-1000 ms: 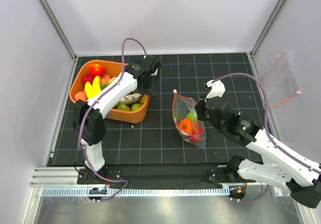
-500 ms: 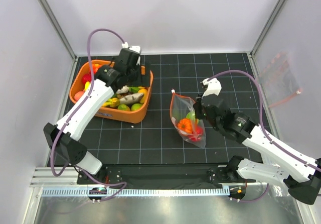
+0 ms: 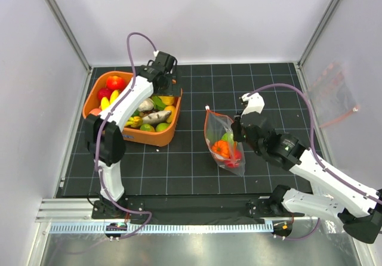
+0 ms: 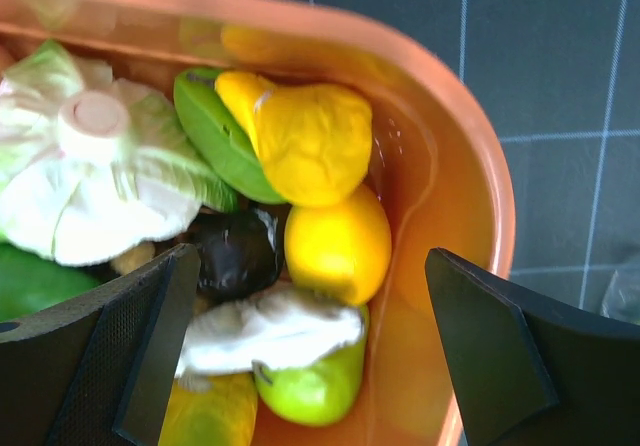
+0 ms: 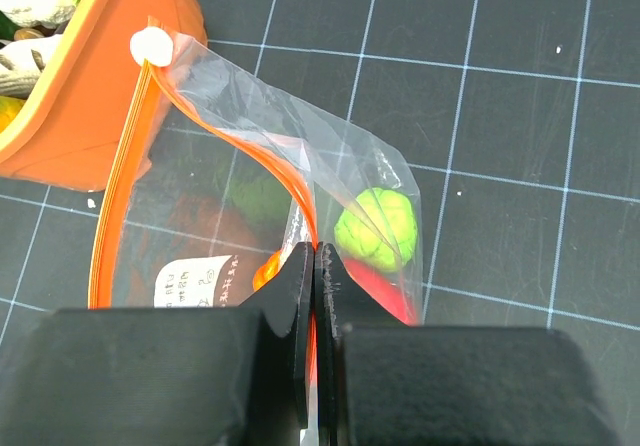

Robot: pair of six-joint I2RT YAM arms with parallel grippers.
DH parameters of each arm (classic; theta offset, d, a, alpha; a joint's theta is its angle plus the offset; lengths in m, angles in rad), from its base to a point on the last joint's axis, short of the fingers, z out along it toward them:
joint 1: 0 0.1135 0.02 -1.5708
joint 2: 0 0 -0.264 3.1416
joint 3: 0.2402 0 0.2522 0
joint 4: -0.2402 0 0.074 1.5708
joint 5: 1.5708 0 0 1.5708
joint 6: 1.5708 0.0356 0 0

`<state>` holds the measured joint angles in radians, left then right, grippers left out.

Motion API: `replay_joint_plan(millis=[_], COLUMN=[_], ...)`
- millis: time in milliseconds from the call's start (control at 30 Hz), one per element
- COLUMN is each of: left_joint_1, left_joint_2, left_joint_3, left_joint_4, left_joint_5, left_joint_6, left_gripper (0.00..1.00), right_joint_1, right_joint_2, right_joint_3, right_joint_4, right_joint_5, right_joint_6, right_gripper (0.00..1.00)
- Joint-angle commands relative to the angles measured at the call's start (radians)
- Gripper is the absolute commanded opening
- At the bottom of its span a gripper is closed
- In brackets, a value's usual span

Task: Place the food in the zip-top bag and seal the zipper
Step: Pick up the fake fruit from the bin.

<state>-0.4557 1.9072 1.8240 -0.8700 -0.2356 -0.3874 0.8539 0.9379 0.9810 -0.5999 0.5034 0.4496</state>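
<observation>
The zip-top bag (image 3: 222,139) hangs over the black mat with its mouth open. It holds an orange, a lime-green (image 5: 377,229) and a red piece of food. My right gripper (image 3: 236,129) is shut on the zipper (image 5: 118,201), pinching the strip at its fingertips (image 5: 316,251). The white tab (image 5: 152,46) is at the strip's far end. My left gripper (image 3: 157,93) is open and empty over the orange tub's right end. Between its fingers (image 4: 150,336) lie a yellow lemon (image 4: 338,246), a lime-green piece (image 4: 315,391) and a pale piece (image 4: 270,331).
The orange tub (image 3: 161,138) at the left holds several more toy foods, among them a yellow pear (image 4: 310,141), a pale cabbage (image 4: 90,181), bananas (image 3: 108,104) and a red piece (image 3: 115,82). White walls enclose the mat. A spare bag (image 3: 334,93) leans against the right wall.
My left arm swung from the tub's right rear corner across the tub and back over its right end. My right gripper kept its hold; the bag shifted slightly left.
</observation>
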Motion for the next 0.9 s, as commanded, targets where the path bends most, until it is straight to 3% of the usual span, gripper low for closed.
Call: replay_joint_plan(millis=[0, 700, 800, 867], left_joint_1=[0.026, 0.060, 0.063, 0.063], left_joint_2=[0.022, 0.273, 0.274, 0.260], left_joint_3=[0.090, 0.181, 0.153, 0.111], left_joint_4=[0.022, 0.028, 0.045, 0.089], left_joint_5=[-0.019, 0.072, 0.044, 0.035], left_joint_6=[0.015, 0.009, -0.016, -0.033], left_gripper=[1.00, 1.00, 0.93, 0.83], right_joint_1=[-0.003, -0.003, -0.003, -0.003], right_joint_2=[-0.028, -0.027, -0.034, -0.034], right_joint_3=[0.047, 0.044, 0.038, 0.035], right_joint_4=[-0.008, 0.005, 0.006, 0.006], right_joint_5=[0.027, 0.001, 0.000, -0.006], right_joint_6=[-0.008, 0.015, 0.018, 0.021], right_gripper=[0.01, 0.01, 0.01, 0.01])
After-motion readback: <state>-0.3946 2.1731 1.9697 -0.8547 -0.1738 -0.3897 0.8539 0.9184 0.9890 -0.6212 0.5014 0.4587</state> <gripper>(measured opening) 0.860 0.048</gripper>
